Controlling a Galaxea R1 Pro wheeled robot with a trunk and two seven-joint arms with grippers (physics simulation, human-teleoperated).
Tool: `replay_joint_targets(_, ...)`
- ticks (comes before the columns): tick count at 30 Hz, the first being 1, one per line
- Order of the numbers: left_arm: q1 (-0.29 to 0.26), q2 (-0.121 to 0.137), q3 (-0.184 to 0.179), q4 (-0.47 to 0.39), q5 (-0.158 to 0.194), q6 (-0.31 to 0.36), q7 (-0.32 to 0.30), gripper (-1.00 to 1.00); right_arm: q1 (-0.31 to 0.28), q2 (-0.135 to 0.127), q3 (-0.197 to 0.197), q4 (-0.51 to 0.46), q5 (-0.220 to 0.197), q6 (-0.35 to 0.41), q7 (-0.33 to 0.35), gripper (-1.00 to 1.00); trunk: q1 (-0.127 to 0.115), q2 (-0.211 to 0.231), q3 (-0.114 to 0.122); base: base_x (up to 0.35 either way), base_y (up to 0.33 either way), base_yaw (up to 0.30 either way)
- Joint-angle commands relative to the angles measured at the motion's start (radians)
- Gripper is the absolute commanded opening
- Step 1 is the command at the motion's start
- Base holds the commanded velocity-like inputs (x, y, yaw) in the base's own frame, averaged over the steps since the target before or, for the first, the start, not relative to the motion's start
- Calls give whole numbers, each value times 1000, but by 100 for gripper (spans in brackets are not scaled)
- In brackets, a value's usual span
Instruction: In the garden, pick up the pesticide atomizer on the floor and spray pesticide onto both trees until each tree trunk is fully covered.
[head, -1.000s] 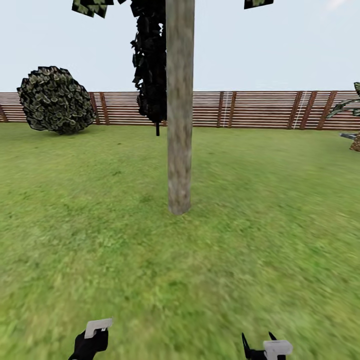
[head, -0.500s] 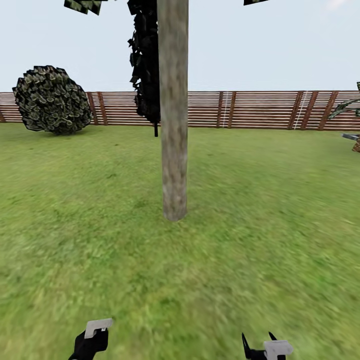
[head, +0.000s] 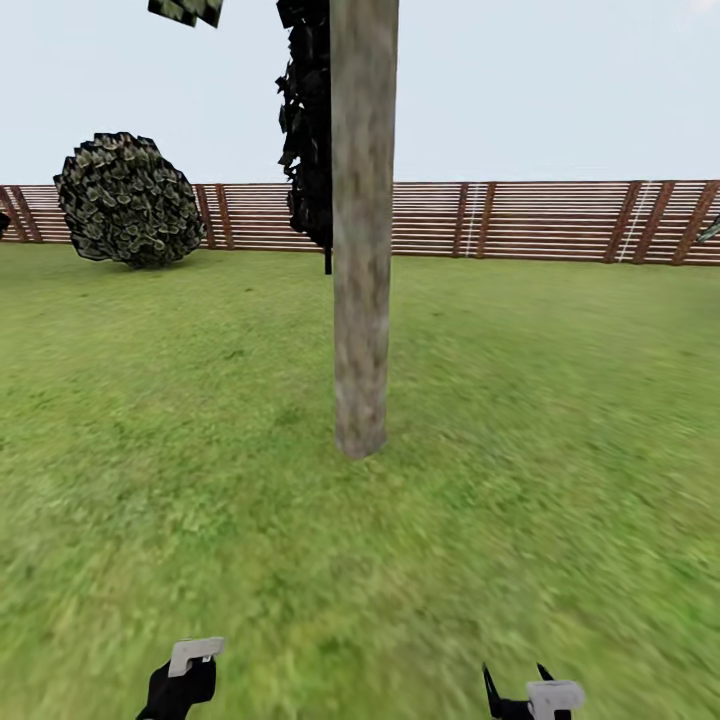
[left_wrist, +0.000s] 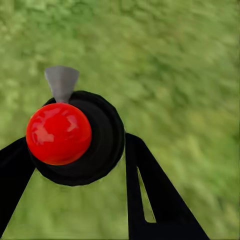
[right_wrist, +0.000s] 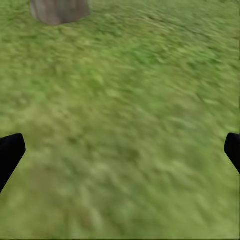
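A thick pale tree trunk (head: 362, 250) rises from the lawn straight ahead of me, a few dark green leaf blocks (head: 186, 10) showing at the top edge. Its base (right_wrist: 59, 10) also appears in the right wrist view. My left gripper (head: 178, 690) sits low at the left, shut on the pesticide atomizer (left_wrist: 59, 134), whose round red top, black body and grey nozzle face the wrist camera between the black fingers (left_wrist: 145, 190). Its nozzle can't be made out in the head view. My right gripper (head: 515, 695) hangs low at the right, open and holding nothing, over grass (right_wrist: 122, 150).
A reddish-brown slat fence (head: 540, 220) closes off the far side of the lawn. A round dark bush (head: 128, 200) stands at the back left. A near-black thin-stemmed tree (head: 312, 130) stands just behind the trunk. Grass lies open on both sides of the trunk.
The whole view has shifted: the trunk, bush and fence sit further right than half a second ago, and the trunk looks slightly nearer. Both grippers hold the same pose.
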Motion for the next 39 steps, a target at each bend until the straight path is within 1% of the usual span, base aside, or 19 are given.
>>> replay_joint_targets(1,-1,0,0,1,4,-3,1,-100,-1,0,0,1,0,-3,1,100,0,0,-1,338,-3,6)
replay_joint_targets(39,-1,0,0,1,4,-4,1,-100,-1,-1,0,1,0,-3,1,100,0,0,-1,335,-4,0)
